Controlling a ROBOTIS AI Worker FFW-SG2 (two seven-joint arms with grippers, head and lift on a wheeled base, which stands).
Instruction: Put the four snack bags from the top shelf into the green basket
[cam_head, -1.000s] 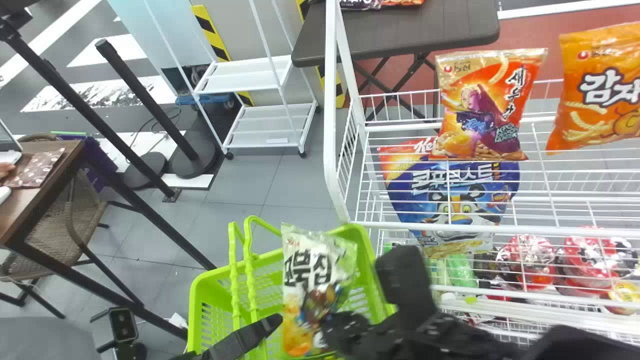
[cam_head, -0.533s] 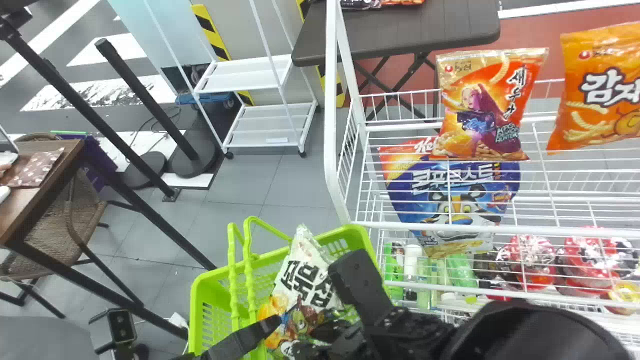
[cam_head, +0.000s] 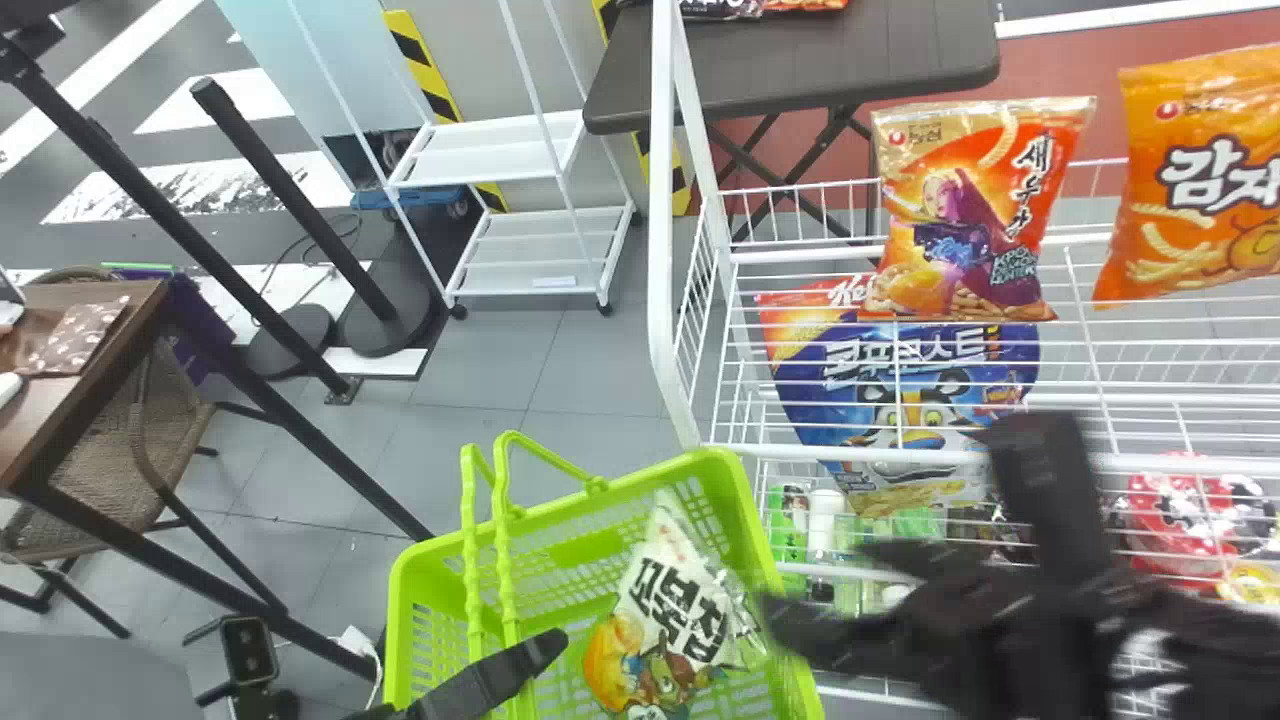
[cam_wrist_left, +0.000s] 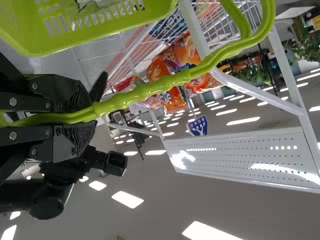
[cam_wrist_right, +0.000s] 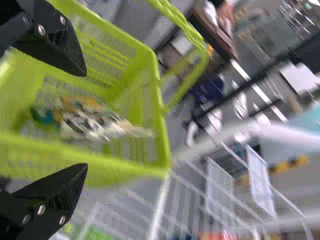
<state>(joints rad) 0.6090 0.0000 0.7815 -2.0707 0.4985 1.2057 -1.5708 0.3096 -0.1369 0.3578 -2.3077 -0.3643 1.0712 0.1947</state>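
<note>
Green handle pinched in our left gripper, we are holding our right gripper wide open near the basket.

The place looks like a shop or shop-like display: a white wire rack holds orange snack bags, with bottles lower down and a green shopping basket beside it.

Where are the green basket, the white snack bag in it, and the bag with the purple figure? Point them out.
Green basket (cam_head: 718, 464): head view, on its rim, far right corner.
White snack bag (cam_head: 668, 615): head view, printed front.
Bag with the purple figure (cam_head: 965, 212): head view, front, mid-height.
</note>
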